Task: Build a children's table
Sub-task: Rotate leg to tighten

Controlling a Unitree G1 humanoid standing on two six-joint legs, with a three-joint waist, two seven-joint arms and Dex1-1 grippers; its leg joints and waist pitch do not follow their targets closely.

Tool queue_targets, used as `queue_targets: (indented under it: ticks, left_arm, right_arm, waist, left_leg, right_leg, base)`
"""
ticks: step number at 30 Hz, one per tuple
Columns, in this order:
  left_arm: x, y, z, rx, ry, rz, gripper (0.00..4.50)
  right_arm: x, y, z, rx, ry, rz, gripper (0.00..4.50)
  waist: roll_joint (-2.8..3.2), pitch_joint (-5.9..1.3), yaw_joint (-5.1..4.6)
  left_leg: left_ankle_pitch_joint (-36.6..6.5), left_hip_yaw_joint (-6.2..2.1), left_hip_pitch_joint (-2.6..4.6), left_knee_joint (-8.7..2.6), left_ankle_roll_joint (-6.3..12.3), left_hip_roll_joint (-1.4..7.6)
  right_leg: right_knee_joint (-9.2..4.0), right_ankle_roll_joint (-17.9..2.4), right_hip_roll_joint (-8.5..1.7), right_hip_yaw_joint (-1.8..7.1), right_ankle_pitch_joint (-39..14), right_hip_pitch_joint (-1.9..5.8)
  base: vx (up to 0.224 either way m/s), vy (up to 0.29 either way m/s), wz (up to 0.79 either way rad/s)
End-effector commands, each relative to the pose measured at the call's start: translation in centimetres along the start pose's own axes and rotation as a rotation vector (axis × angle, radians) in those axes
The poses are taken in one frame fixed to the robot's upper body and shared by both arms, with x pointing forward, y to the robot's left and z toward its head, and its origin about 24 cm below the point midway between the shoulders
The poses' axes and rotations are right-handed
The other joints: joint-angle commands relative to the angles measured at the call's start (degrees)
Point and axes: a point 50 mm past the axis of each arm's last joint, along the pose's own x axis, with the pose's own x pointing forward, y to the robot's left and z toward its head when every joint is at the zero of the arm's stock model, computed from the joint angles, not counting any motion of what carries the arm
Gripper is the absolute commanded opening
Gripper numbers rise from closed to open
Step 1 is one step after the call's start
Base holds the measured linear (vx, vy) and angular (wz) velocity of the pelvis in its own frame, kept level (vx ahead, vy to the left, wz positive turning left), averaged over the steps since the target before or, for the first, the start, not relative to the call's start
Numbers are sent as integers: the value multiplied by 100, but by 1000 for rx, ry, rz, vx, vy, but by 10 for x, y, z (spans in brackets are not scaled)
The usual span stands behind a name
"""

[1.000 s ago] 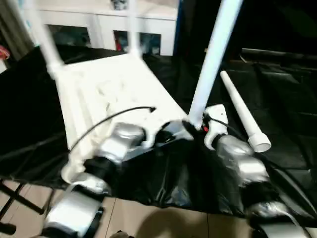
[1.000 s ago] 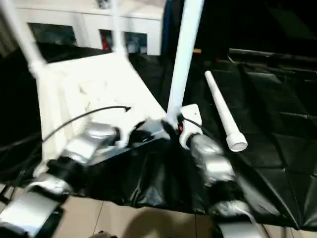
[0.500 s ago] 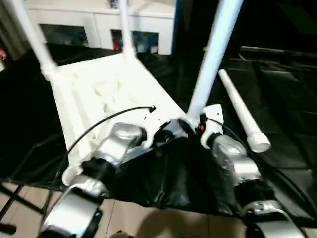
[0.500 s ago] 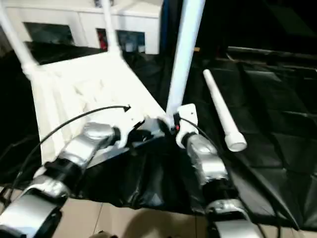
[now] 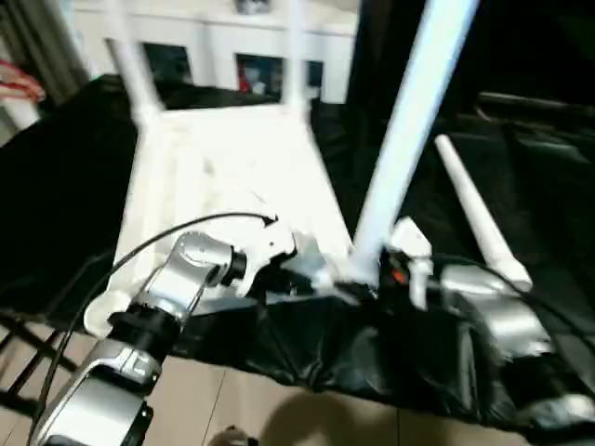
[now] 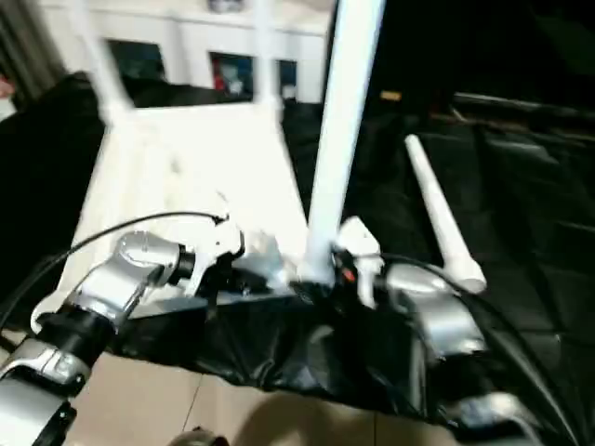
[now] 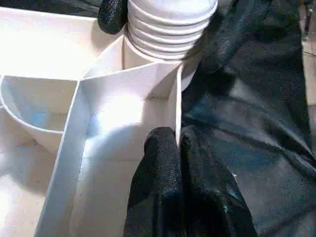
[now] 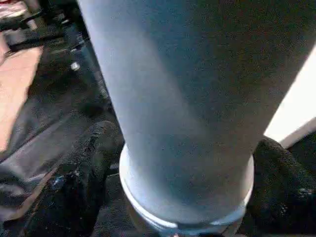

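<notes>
Swung outward since a second ago: both forearms. Head view: upside-down children's table (image 5: 232,177) on black sheet (image 5: 56,186), loose leg (image 5: 479,218) beside it. Left wrist: left gripper (image 7: 177,143) pinched on table's rib. Right wrist: right gripper (image 8: 185,163) straddling upright leg (image 8: 182,98), fingers spread

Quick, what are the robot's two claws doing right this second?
Left gripper: shut, pinching a thin rib of the upside-down tabletop.
Right gripper: fingers spread around the base of the upright leg; whether they clamp it cannot be told.
</notes>
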Motion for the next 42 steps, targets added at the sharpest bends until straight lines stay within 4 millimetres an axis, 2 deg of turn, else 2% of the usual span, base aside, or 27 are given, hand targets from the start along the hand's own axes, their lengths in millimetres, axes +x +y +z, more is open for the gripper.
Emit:
queue_targets:
  ticks: [1,9,12,13,15,17,19,20,21,23,24,25,26,30,31,32,36,37,42]
  left_arm:
    - [-3,0,18,84,-47,-30,0]
    - [-7,1,16,81,-40,-44,0]
    - [-4,2,18,73,-57,-20,0]
    - [-1,6,20,60,-71,27,0]
    - [2,8,22,47,-77,55,0]
    - [9,14,28,22,-97,129,0]
    - [21,17,36,9,-114,194,0]
    - [24,17,39,7,-118,204,0]
    - [27,17,41,7,-121,211,0]
    - [42,18,51,-4,-139,273,0]
    - [48,18,55,-7,-147,305,0]
    - [49,18,56,-9,-149,312,0]
    - [50,18,56,-12,-151,318,0]
    - [65,11,64,-6,-189,316,0]
    - [66,9,64,-3,-193,308,0]
    - [67,8,64,5,-194,303,0]
    - [62,5,56,20,-175,277,0]
    - [60,4,54,30,-166,262,0]
    - [49,3,45,66,-140,206,0]
  right_arm:
    - [7,13,1,-15,14,123,355]
    - [12,20,1,-12,5,151,297]
    - [16,18,3,5,-35,102,283]
    - [21,10,3,21,-62,-11,282]
    - [23,6,3,24,-73,-71,281]
    - [30,-3,3,64,-95,-209,280]
    - [38,-11,3,136,-123,-356,279]
    - [40,-13,3,155,-129,-388,279]
    - [42,-13,2,171,-134,-412,279]
    - [53,-15,1,223,-135,-516,279]
    - [58,-16,0,245,-128,-569,279]
    - [59,-16,0,249,-126,-580,279]
    - [60,-16,0,251,-125,-587,279]
    - [75,-14,6,264,-175,-636,279]
    - [76,-14,8,258,-184,-636,335]
    - [77,-13,9,260,-198,-623,349]
    - [75,-10,12,242,-219,-552,356]
    - [72,-10,12,208,-207,-529,389]
    - [59,-10,8,128,-175,-428,394]
  waist:
    - [-16,-392,-22]
    - [-3,-392,-13]
    - [3,-394,-13]
    - [-2,-391,-35]
    - [-10,-388,-60]
    - [-14,-381,-85]
    - [-20,-378,-179]
    - [-34,-384,-207]
    - [-38,-382,-221]
    - [-43,-412,-270]
    - [-9,-418,-291]
    - [-9,-418,-291]
    - [-30,-421,-289]
    - [-4,-415,-304]
    - [0,-416,-304]
    - [-8,-408,-313]
    - [-4,-408,-308]
    - [-3,-409,-305]
    - [-2,-405,-283]
  left_leg:
    - [-993,-153,99,-377,309,383]
    - [-1037,-160,102,-384,254,387]
    - [-1049,-162,104,-384,233,387]
    - [-1060,-169,93,-389,189,377]
    - [-1116,-169,92,-388,138,366]
    - [-1171,-175,97,-395,89,350]
    - [-1219,-184,102,-407,-3,343]
    - [-1175,-198,80,-406,-4,333]
    - [-1139,-194,68,-403,12,325]
    - [-870,-168,61,-369,138,319]
    - [-732,-170,56,-364,169,312]
    - [-732,-170,56,-364,169,312]
    - [-659,-158,53,-350,251,292]
    - [-748,-162,61,-361,283,319]
    - [-776,-162,63,-363,280,319]
    - [-838,-159,65,-367,285,318]
    - [-880,-163,68,-371,314,334]
    - [-858,-160,71,-368,332,331]
    - [-898,-160,76,-366,351,339]
  right_leg:
    - [-380,-1153,-559,310,-1165,283]
    - [-384,-1147,-569,307,-1238,276]
    - [-386,-1152,-569,306,-1239,273]
    - [-386,-1155,-581,308,-1249,273]
    - [-397,-1144,-585,306,-1358,268]
    - [-427,-1090,-585,305,-1557,276]
    - [-433,-1101,-581,301,-1628,266]
    - [-434,-1061,-597,294,-1681,302]
    - [-436,-1041,-592,297,-1664,307]
    - [-386,-1133,-565,313,-1132,309]
    - [-370,-1200,-558,313,-910,306]
    - [-370,-1200,-558,313,-910,306]
    - [-374,-1213,-547,302,-796,329]
    - [-379,-1242,-552,299,-822,317]
    - [-379,-1249,-550,297,-830,316]
    - [-384,-1246,-546,299,-853,321]
    - [-382,-1252,-556,308,-873,327]
    - [-374,-1261,-550,307,-820,328]
    - [-375,-1262,-552,306,-837,331]
  base:
    - [0,0,0]
    - [0,0,0]
    - [0,0,0]
    - [0,0,0]
    - [0,0,0]
    - [0,0,0]
    - [0,0,0]
    - [0,0,0]
    - [0,0,0]
    - [0,0,0]
    - [0,0,0]
    - [0,0,0]
    - [0,0,0]
    - [0,0,0]
    - [0,0,0]
    - [0,0,0]
    - [0,0,0]
    - [0,0,0]
    - [0,0,0]
